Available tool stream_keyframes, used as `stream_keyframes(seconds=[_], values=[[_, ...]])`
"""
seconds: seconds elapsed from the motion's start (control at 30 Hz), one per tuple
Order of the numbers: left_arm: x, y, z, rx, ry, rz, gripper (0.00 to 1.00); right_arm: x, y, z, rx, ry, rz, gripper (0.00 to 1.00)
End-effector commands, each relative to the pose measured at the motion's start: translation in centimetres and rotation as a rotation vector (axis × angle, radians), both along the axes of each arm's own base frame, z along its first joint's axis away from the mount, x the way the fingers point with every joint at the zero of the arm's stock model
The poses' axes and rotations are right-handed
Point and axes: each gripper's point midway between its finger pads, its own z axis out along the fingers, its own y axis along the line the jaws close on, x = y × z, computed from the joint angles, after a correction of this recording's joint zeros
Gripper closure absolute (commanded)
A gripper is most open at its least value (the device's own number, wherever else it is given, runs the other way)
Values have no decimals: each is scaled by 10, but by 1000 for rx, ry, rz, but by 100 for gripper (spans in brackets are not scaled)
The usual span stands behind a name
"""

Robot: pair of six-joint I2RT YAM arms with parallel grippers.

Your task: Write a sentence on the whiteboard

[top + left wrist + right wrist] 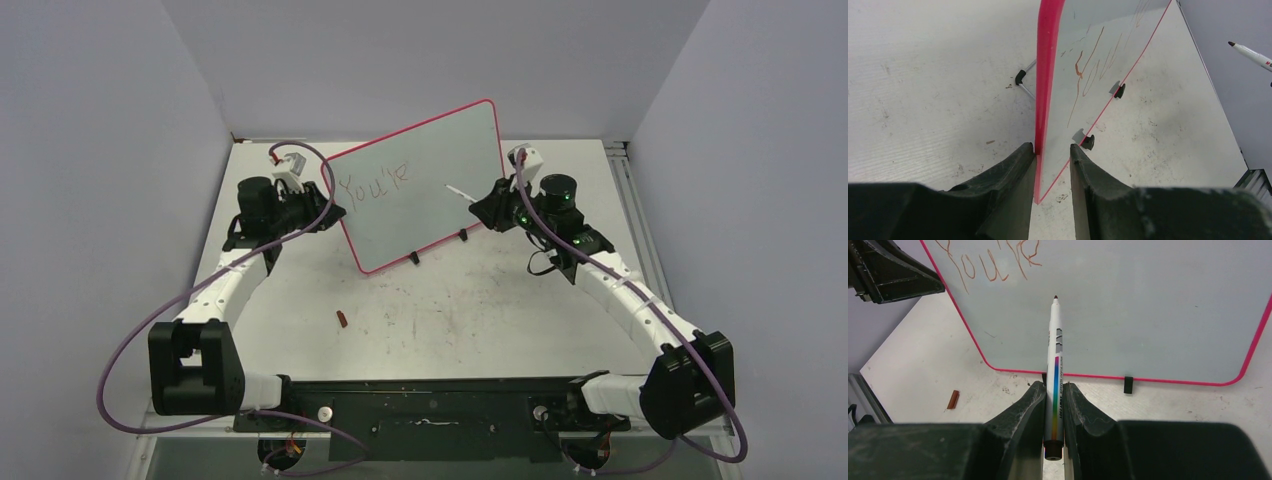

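1. Far left, the left end effector (1053, 148) is partly open around the pink left rim of the whiteboard (440, 215), one finger toward each face. Only the left wrist view shows this edge-on.
2. The whiteboard stands tilted at the far middle of the table (480, 300) on two black feet (413, 258). A wire prop (1023, 82) behind it shows in the left wrist view alone.
3. The sentence (375, 185) reads only "You're", in reddish-brown at the board's upper left.
4. A small brown piece (341, 319) lies on the table in front of the board, well apart from both arms. The left wrist view does not show it.
5. At right, the right end effector (1054, 386) is clenched around a white marker (1055, 350). The uncapped tip points at bare board to the right of the word.
6. In the right wrist view the marker's barrel partly hides one foot, and contact cannot be told there. The left wrist view shows the tip standing off the board's face.
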Motion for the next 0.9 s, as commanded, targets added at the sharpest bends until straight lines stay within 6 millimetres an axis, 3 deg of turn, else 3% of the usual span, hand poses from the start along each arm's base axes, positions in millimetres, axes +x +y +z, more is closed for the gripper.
stream_keyframes(seconds=[0.0,0.23,0.87], values=[[1,-18,8,-18,-34,-66,72,6,10,17,16,-71,4,95],[0,-18,7,-18,-34,-63,79,14,12,15,7,-76,-24,95],[0,-19,9,-19,-34,-68,86,46,29,23,44,-136,-4,95]])
